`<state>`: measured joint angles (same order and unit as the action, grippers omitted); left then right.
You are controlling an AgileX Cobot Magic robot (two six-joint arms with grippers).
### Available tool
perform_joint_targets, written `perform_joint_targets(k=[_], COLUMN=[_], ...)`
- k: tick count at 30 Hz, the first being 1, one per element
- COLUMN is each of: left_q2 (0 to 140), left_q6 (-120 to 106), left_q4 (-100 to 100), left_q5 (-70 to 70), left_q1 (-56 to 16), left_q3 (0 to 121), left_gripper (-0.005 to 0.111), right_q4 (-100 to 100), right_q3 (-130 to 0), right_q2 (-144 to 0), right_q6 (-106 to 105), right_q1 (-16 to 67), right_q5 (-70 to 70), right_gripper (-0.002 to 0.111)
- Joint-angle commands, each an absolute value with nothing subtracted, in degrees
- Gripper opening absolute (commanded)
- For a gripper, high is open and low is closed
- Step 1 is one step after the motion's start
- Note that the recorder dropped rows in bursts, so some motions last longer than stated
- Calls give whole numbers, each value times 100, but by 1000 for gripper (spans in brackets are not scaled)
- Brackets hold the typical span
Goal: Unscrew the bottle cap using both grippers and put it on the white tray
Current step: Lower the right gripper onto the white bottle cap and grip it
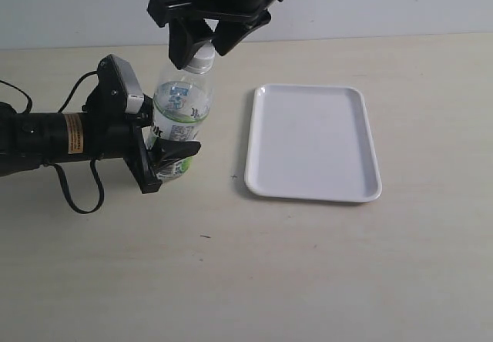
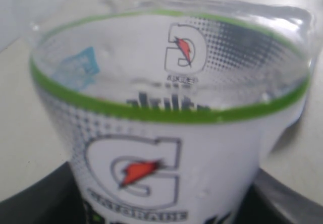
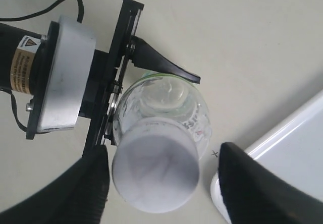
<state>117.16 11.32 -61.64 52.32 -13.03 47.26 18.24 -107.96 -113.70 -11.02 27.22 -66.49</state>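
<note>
Bottle cap (image 1: 202,62) not yet off, seated on the neck of the bottle (image 1: 181,115), held tilted over the counter (image 1: 308,280) toward its far left corner. Clamped around the labelled body from the left-edge side by the left gripper (image 1: 166,130), jaws closed on the bottle. Straddled from above by the right gripper (image 1: 202,47), jaws open, one finger on either side of the cap and, in the right wrist view, a gap at each side. Judged to be the step just ahead of the twist: bottle braced, cap not yet pinched. Next, probably: centre over the cap, close on its ribbed side, turn with the bottle held firm below. After that, across to the white tray (image 1: 312,196), lying near the bottle toward the middle of the counter.
</note>
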Motion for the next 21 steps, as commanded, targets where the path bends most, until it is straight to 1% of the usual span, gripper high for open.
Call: perform_joint_targets(k=[1, 8, 21], left_q2=[11651, 11651, 11651], left_q6=[1176, 1176, 1445], left_q4=[-6030, -6030, -6041], left_q5=[5422, 5422, 5397], left_q1=[-1316, -1316, -1316], left_q3=[4744, 4744, 4744], left_gripper=[0, 0, 0], right_q4=[1850, 1850, 1850], right_q3=[-10840, -10840, -10840], right_q2=[-11322, -11322, -11322], right_q6=[-1019, -1045, -2126], right_q1=[2736, 2736, 2736], right_q5=[-6701, -6701, -6611], right_gripper=[46, 1, 0])
